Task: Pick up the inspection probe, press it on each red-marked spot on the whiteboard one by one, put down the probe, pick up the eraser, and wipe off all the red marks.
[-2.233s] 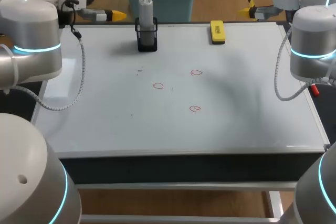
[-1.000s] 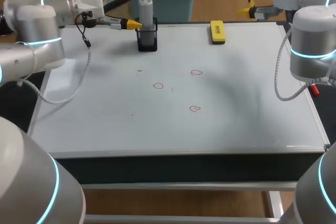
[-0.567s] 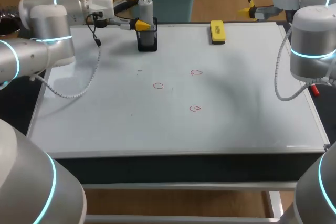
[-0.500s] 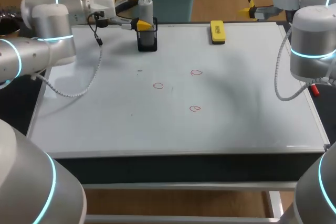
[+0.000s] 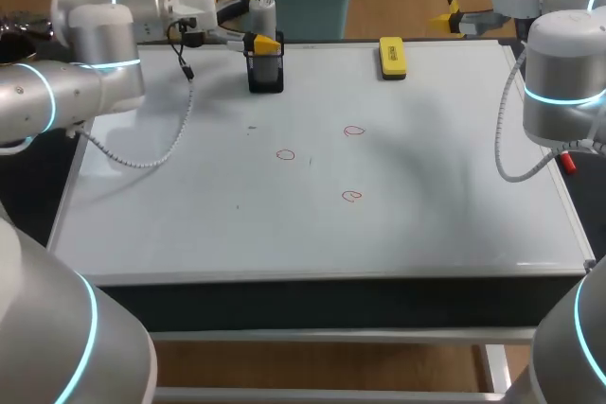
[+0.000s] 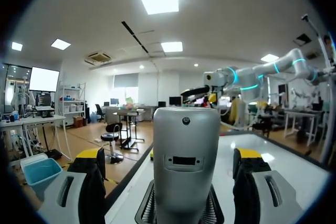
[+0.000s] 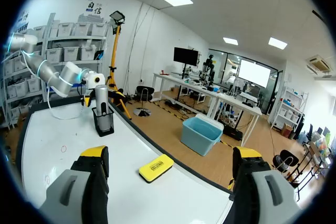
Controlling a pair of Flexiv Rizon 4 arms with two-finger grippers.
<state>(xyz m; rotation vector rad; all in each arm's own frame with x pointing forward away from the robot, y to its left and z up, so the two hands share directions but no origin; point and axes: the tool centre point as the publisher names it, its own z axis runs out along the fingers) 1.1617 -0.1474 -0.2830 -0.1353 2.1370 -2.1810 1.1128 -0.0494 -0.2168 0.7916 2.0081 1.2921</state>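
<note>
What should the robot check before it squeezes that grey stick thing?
1. The probe stands upright in its black holder: ok.
2. The left gripper has one finger on each side of the probe: ok.
3. Fingers pressed against the probe: not ok, a gap shows on both sides, so the gripper is open.
4. The right gripper is out of the way: ok, it is open at the far right, beyond the eraser.
5. The three red marks on the whiteboard are uncovered: ok.
</note>
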